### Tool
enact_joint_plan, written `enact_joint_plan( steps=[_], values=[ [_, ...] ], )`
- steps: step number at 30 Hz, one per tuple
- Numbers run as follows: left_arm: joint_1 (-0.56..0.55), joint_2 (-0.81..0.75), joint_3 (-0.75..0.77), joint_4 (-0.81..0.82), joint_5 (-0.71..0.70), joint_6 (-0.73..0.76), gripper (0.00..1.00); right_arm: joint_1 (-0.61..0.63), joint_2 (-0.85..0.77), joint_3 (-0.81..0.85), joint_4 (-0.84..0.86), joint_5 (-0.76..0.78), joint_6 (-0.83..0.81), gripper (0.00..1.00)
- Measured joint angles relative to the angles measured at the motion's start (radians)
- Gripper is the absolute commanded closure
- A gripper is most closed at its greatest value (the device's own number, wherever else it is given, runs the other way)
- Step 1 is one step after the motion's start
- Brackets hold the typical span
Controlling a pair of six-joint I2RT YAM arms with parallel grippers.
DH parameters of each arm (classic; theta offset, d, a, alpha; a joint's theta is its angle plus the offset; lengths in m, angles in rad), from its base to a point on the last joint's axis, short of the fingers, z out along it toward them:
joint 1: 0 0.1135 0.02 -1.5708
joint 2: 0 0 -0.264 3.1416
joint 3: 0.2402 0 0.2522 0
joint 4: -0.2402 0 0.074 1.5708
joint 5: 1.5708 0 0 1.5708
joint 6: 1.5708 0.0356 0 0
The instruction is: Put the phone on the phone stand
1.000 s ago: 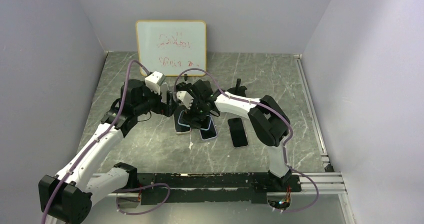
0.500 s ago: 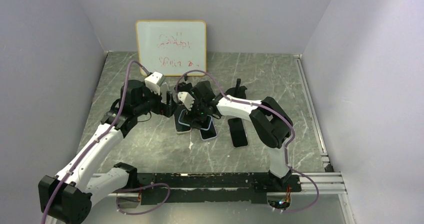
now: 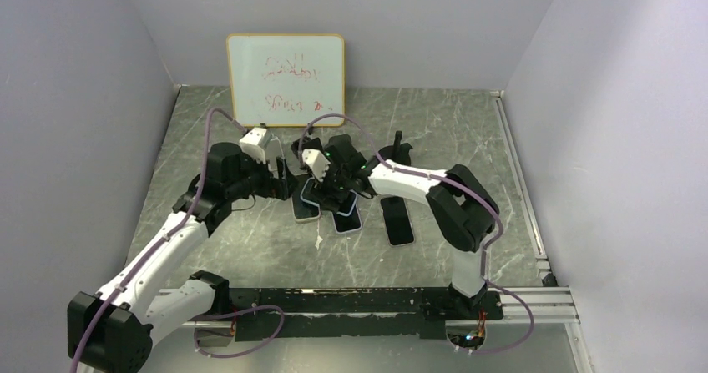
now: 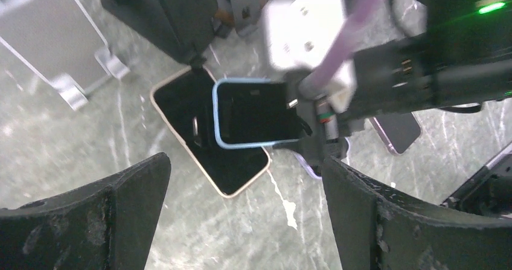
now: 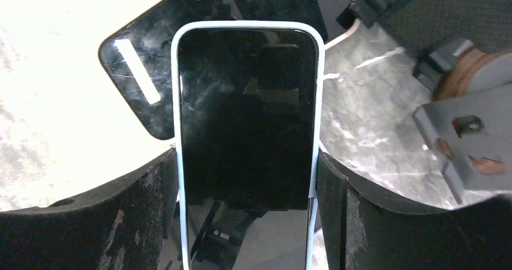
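A phone (image 5: 247,119) in a light-blue case lies lengthwise between my right gripper's (image 5: 247,221) fingers, and both pads press its long edges. In the left wrist view this phone (image 4: 253,113) hangs tilted above a gold-edged phone (image 4: 211,155) lying flat on the table. My left gripper (image 4: 241,209) hovers open just left of them, nothing between its fingers. A silver-grey phone stand (image 4: 48,34) and a dark stand (image 4: 175,16) sit behind the phones. A black stand (image 3: 399,149) shows in the top view.
A purple-edged phone (image 3: 346,221) and a dark phone (image 3: 398,220) lie flat to the right of the held one. A whiteboard (image 3: 285,79) leans on the back wall. The two arms' wrists crowd close together over the table's middle.
My right gripper's fingers have closed in on the light-blue phone and raised it off the gold-edged one. The left arm has edged slightly forward, still open.
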Motion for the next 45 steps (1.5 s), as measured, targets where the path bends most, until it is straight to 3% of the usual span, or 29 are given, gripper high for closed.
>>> enact_joint_plan(
  steps=[6,12,22,23,24,26,36,41,45],
  values=[
    [0.000,-0.004,-0.148,0.097,0.000,-0.214,0.00,-0.006,-0.155,-0.060,0.071,0.002,0.039,0.38],
    [0.000,-0.104,-0.344,0.295,-0.002,-0.423,0.00,0.000,-0.282,-0.102,0.205,-0.013,0.095,0.37],
    [0.000,-0.285,-0.483,0.635,-0.061,-0.578,0.00,0.036,-0.300,-0.144,0.269,-0.038,0.142,0.37],
    [0.000,-0.289,-0.488,0.656,-0.063,-0.586,0.03,0.040,-0.300,-0.144,0.270,-0.040,0.143,0.37],
    [0.000,-0.284,-0.488,0.681,-0.064,-0.593,0.16,0.043,-0.300,-0.144,0.274,-0.042,0.145,0.37],
    [0.000,-0.258,-0.488,0.727,-0.062,-0.612,0.28,0.050,-0.300,-0.144,0.284,-0.048,0.148,0.37],
    [0.000,-0.171,-0.512,0.853,-0.050,-0.655,0.37,0.063,-0.300,-0.144,0.299,-0.061,0.150,0.37],
    [0.000,-0.171,-0.512,0.858,-0.053,-0.645,0.54,0.067,-0.300,-0.144,0.302,-0.068,0.150,0.37],
    [0.000,-0.147,-0.509,0.866,-0.055,-0.621,0.73,0.067,-0.300,-0.144,0.306,-0.071,0.150,0.37]
  ],
)
